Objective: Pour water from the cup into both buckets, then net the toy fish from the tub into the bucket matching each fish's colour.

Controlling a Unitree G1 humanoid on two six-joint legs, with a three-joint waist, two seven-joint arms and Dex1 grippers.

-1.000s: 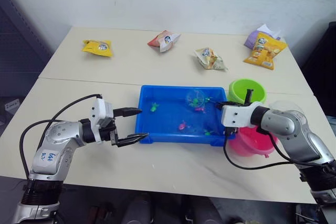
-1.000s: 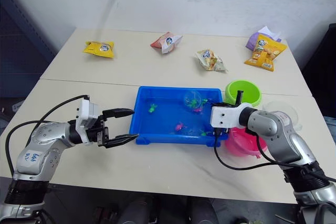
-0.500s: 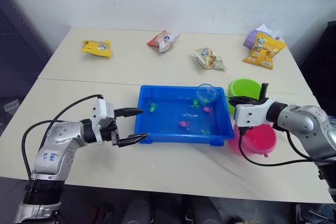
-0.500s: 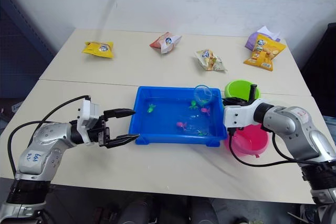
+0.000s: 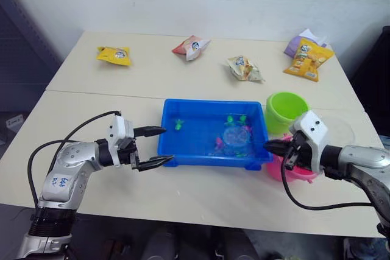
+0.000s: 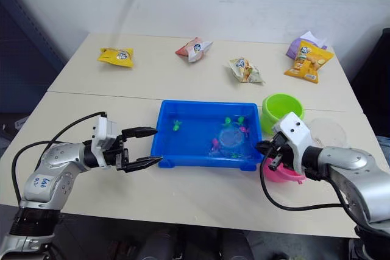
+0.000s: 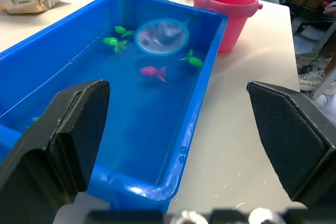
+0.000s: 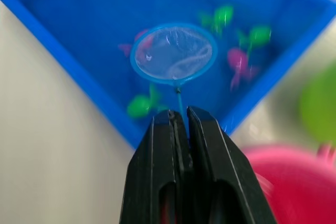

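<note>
The blue tub (image 5: 213,105) holds water and several toy fish, among them a pink one (image 7: 152,71) and green ones (image 7: 116,42) (image 8: 140,106). The net's blue hoop (image 5: 234,138) lies low in the tub's right half among the fish. Its thin handle runs to my right gripper (image 5: 271,146), shut on it just past the tub's right rim, above the pink bucket (image 6: 283,173). Behind that stands the green bucket (image 5: 286,111). The clear cup (image 6: 329,131) stands right of the buckets. By the tub's left edge, my left gripper (image 5: 169,144) is open and holds nothing.
Snack bags lie along the far side of the table: a yellow one (image 5: 113,55), a red and white one (image 5: 190,46), a pale one (image 5: 244,68), and an orange one (image 5: 308,59) on a purple one (image 5: 297,42). Bare tabletop lies in front of the tub.
My right gripper has drawn back to the right and nearer, over the pink bucket. The net's hoop has come down from the tub's back right into the water. The left arm has stayed put.
</note>
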